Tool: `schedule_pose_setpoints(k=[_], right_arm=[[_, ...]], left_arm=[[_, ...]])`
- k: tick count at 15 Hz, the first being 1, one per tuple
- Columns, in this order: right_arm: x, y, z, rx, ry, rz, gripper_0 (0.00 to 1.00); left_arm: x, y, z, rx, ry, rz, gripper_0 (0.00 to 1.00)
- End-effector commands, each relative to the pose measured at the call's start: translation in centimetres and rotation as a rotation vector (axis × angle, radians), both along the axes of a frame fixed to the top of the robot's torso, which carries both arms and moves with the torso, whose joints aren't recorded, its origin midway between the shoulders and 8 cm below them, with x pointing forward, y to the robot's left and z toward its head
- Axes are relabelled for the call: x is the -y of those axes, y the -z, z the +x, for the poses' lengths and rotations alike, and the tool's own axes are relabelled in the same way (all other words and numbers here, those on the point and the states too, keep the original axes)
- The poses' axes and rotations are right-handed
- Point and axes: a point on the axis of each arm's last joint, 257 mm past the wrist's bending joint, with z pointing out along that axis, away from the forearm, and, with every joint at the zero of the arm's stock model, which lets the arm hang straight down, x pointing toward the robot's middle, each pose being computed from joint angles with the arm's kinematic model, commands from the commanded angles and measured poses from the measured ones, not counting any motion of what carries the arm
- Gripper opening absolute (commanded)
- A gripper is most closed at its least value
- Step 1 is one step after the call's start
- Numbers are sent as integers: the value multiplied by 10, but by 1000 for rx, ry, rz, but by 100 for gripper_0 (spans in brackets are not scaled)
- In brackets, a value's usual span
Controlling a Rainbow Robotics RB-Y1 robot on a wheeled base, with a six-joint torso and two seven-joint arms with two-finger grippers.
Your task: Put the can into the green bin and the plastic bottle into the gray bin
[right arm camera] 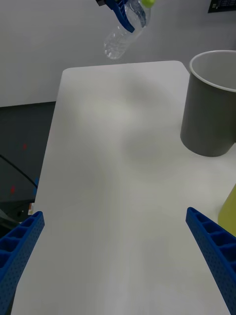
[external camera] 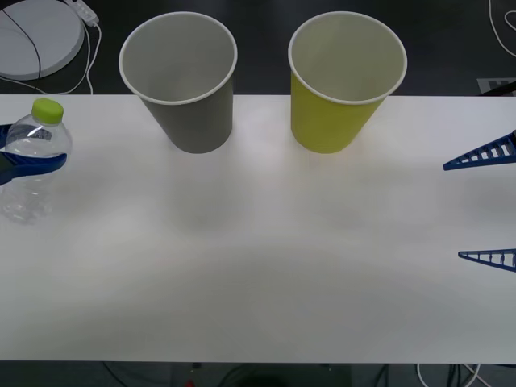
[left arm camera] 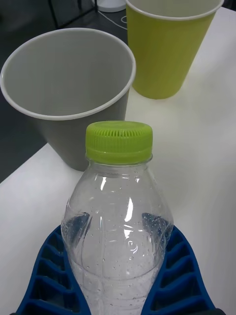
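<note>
The left gripper [external camera: 20, 160] is pinching the bottle [external camera: 34, 157] tilted, cap end up, above the table's [external camera: 258, 266] left edge, near the gray bin [external camera: 181, 81], while the right gripper [external camera: 484, 205] is waiting spread at the right edge, beside the green bin [external camera: 343, 81].

gray bin [external camera: 192, 113], yellow-green bin [external camera: 332, 117], lime-capped clear bottle [external camera: 34, 165]

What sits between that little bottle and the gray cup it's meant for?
Nothing visible: the left pincer grips the plastic bottle at the table's left edge, with bare tabletop between it and the gray bin.
</note>
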Motion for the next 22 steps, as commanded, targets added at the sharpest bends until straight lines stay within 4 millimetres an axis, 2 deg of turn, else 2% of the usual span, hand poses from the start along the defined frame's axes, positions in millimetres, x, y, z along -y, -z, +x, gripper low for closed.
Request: schedule_pose_setpoints(k=[1,11,22], right_arm=[[0,0,0,0,0,0,100],[0,0,0,0,0,0,100],[0,0,0,0,0,0,100]], left_arm=[[-1,-8,5,-29,-11,29,0],[-15,-46,46,-73,9,77,0],[-7,-81,76,-143,55,152,0]])
